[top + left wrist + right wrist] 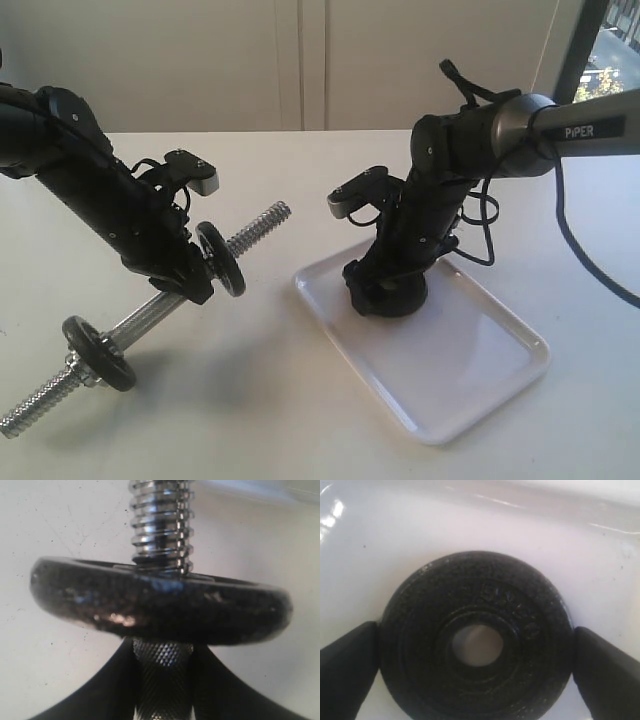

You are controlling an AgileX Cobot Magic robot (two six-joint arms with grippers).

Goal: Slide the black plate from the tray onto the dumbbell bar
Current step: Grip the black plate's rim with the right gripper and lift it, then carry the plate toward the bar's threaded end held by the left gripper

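The black plate (420,645) lies flat in the white tray (470,525), its centre hole showing the tray. My right gripper (476,665) reaches down into the tray (480,370), with its fingers (345,665) pressed against opposite sides of the plate's rim. In the exterior view that gripper (385,295) hides most of the plate. My left gripper (195,285) is shut on the knurled middle of the dumbbell bar (255,228) and holds it tilted, the far threaded end raised. A duller disc (160,605) sits on the bar (161,525) just beyond the left gripper (162,680).
A second dull disc (98,352) sits near the bar's lower end, which rests by the table's front left. The tray lies at an angle on the right half of the white table (260,400). A black cable (590,260) trails off the right arm.
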